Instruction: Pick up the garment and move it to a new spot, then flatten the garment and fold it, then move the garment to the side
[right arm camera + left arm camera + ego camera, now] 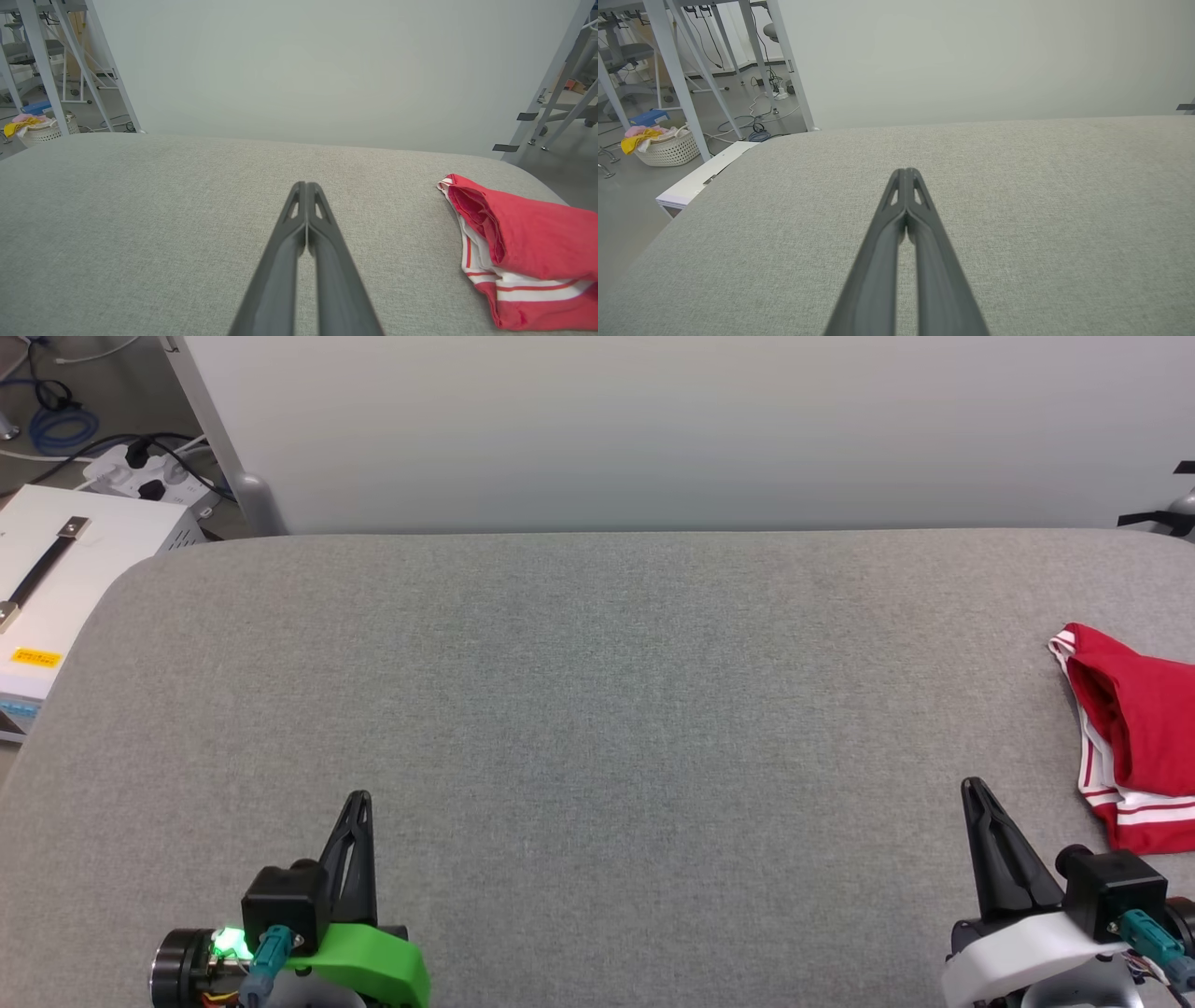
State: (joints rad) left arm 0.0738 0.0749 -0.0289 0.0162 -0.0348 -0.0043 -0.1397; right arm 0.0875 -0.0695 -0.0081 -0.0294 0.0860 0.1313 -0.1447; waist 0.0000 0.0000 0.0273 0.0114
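The red garment (1144, 728) lies folded in a compact bundle at the right edge of the grey table, white-and-red striped trim showing along its near side; part of it runs out of the head view. In the right wrist view the garment (528, 242) sits to the right of my fingers, apart from them. My right gripper (971, 789) is shut and empty, low at the front right, a little left of the garment. At the front left, my left gripper (359, 798) is shut on nothing; its tips (906, 172) meet over bare cloth.
The grey padded table (597, 709) spreads wide between both grippers. A pale wall panel (653, 429) stands behind its far edge. Left of the table sit a white case (65, 569) and floor cables; a laundry basket (663, 144) stands further off.
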